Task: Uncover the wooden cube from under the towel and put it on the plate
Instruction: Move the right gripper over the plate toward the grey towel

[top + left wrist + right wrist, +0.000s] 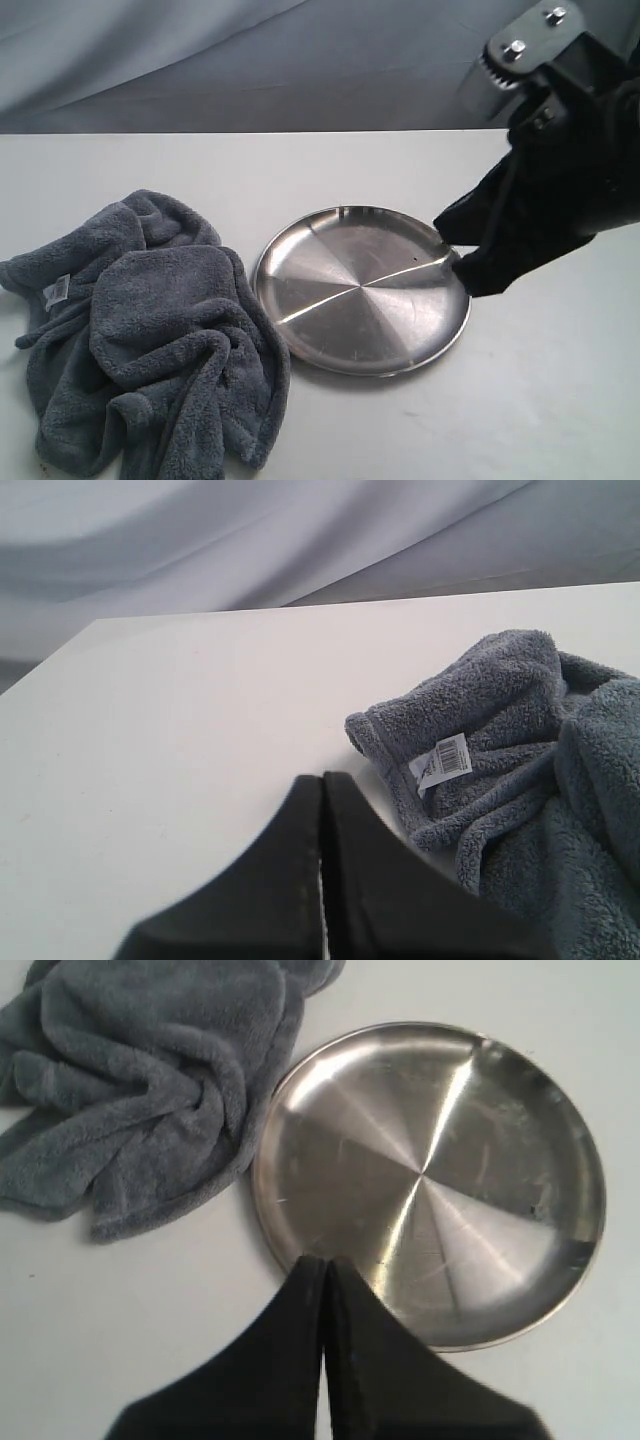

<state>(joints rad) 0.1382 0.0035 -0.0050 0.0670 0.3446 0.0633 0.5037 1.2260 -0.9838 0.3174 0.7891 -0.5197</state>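
Exterior view takes in the whole layout: the towel (150, 340) lies crumpled on the left of the white tabletop (560, 400), the plate (362, 290) sits just beside it at the middle, and the right hand (455, 245) hangs over the plate's right rim, its black fingers too bunched from this angle to read. The right wrist view settles that: looking straight down, the two fingers are pressed together with only a thin seam between them and hold nothing, their tips above the plate's edge. It also shows the plate's shiny surface bare and the towel's folds close against the rim, though whether cloth and metal touch cannot be told. Only the left wrist view shows the left hand (322, 777), likewise closed flat on itself with nothing in it, well above bare tabletop just short of the towel's corner, where the white label (442, 762) carries a barcode that is only a pale speck in the exterior view. The wooden cube shows in none of the three views, so where it lies cannot be told.
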